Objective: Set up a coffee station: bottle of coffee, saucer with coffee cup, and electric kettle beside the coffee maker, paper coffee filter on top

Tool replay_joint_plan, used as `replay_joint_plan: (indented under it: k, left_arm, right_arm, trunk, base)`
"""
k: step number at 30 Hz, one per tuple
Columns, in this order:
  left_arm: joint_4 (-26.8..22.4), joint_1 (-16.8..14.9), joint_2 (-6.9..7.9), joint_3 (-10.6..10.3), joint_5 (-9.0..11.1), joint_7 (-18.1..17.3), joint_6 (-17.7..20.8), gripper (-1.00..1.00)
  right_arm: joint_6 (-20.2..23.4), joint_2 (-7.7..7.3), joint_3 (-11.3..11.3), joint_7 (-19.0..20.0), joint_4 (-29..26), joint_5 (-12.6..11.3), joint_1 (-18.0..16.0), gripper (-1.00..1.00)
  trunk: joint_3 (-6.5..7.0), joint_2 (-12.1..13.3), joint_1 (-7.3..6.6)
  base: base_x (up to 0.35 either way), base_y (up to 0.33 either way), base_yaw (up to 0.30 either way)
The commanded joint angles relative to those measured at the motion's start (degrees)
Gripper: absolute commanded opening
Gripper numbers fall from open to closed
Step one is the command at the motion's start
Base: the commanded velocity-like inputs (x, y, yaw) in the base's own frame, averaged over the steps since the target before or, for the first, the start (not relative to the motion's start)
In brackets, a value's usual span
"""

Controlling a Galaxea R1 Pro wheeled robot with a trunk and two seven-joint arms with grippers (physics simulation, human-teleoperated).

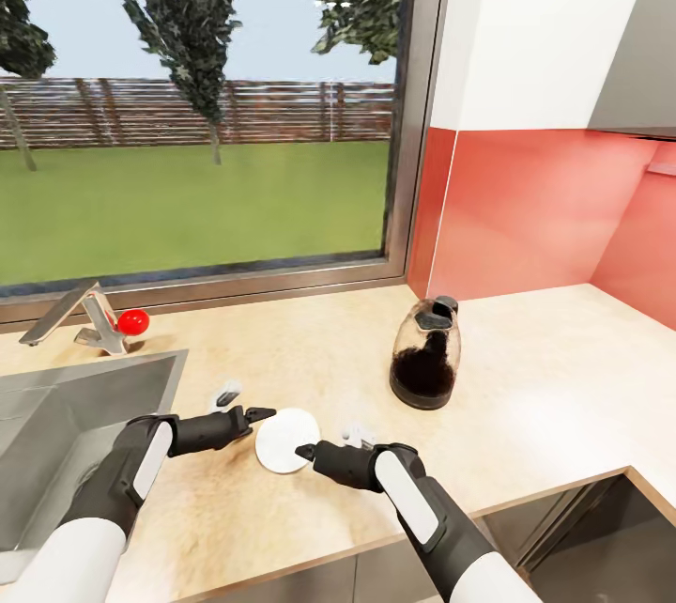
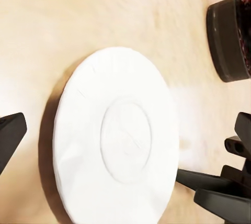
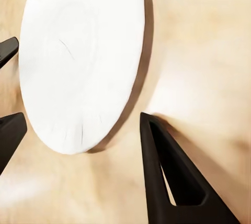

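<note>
A flat white disc (image 1: 282, 440) with a round centre and faint creases lies on the beige countertop (image 1: 545, 378); I cannot tell whether it is the paper filter or the saucer. My left gripper (image 1: 261, 414) hovers open at its left edge, one finger (image 2: 10, 140) showing beside the disc (image 2: 117, 140). At its near right edge is my right gripper (image 1: 305, 451), open, one finger (image 3: 167, 182) beside the disc (image 3: 78, 56). The coffee maker (image 1: 427, 354), glass with a black base and top and dark coffee inside, stands to the right behind the disc. Bottle, cup and kettle are out of view.
A steel sink (image 1: 84, 425) with a faucet (image 1: 80, 312) and a red ball-like object (image 1: 133, 321) lies to the left. A window runs along the back; a red backsplash (image 1: 526, 208) is at the right. A dark opening (image 1: 610, 537) sits below the counter's front edge.
</note>
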Motion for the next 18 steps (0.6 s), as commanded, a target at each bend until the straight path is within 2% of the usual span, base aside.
replay_joint_plan:
  k: [1,7,18]
  left_arm:
    - [0.0,-0.1,-0.04,0.1,-0.1,-0.3,0.2,1.00]
    - [-0.1,-0.1,-0.29,0.1,0.0,-0.4,0.2,1.00]
    - [-0.2,-0.1,-0.33,0.1,0.3,-0.4,0.3,1.00]
  right_arm:
    - [0.2,-0.01,0.1,-0.6,-0.1,-0.5,0.0,1.00]
    - [0.2,0.67,0.1,-0.6,-0.2,-0.5,0.0,1.00]
    - [0.2,0.67,0.0,-0.6,-0.7,-0.5,0.0,1.00]
  trunk:
    - [-0.13,-0.1,0.04]
    - [-0.13,-0.1,0.04]
    - [-0.13,-0.1,0.04]
  base:
    - [0.000,0.000,0.000]
    - [0.000,0.000,0.000]
    - [0.000,0.000,0.000]
